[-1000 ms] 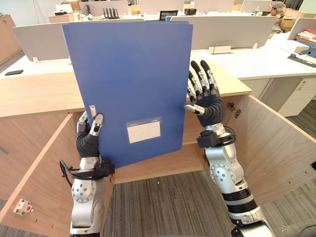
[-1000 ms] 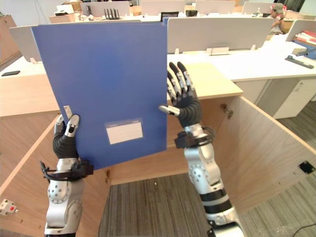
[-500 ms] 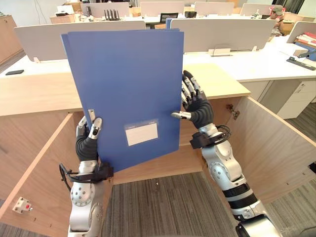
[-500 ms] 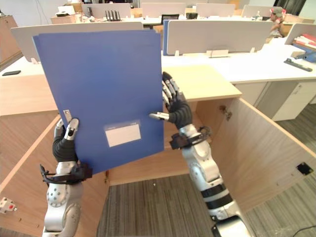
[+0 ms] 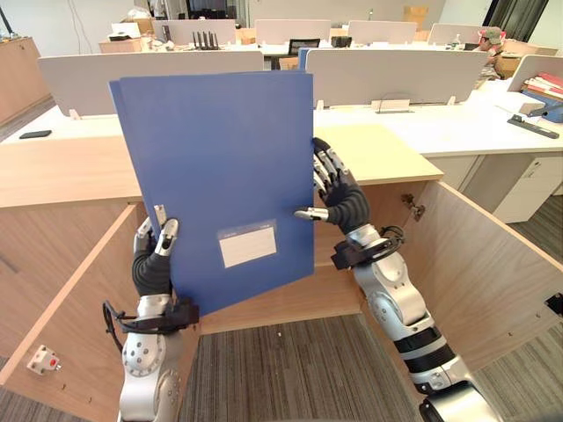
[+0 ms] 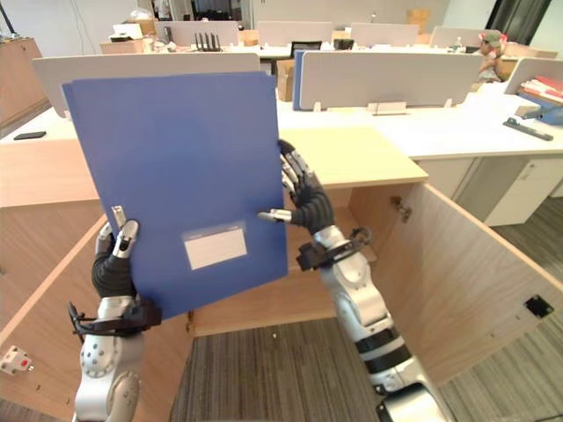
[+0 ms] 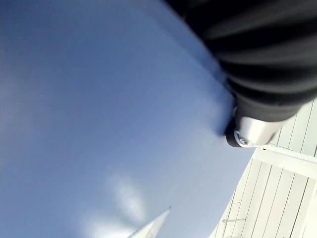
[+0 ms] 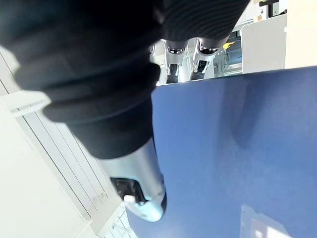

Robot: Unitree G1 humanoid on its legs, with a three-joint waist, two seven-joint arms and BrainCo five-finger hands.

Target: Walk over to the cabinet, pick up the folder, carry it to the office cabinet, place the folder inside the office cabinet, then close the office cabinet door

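A large blue folder (image 5: pixel 220 167) with a white label stands upright in front of the open wooden office cabinet (image 5: pixel 378 149). My left hand (image 5: pixel 151 268) grips its lower left corner, thumb on the front and fingers behind; the folder (image 7: pixel 99 99) is close up in the left wrist view. My right hand (image 5: pixel 345 204) is at the folder's right edge with straight fingers pointing up beside it and the thumb (image 8: pixel 143 193) lying across the blue front. The folder hides most of the cabinet's inside.
Both cabinet doors stand open: the left door (image 5: pixel 70 299) and the right door (image 5: pixel 493 264) flank my arms. Behind are white desks with partitions (image 5: pixel 396 75), a black phone (image 5: pixel 35 134) and a white drawer unit (image 5: pixel 528 185). Grey carpet (image 5: pixel 290 369) lies below.
My right hand has moved left from beside the folder to its right edge, with the thumb now over the front. The left hand keeps its hold; the view has shifted slightly.
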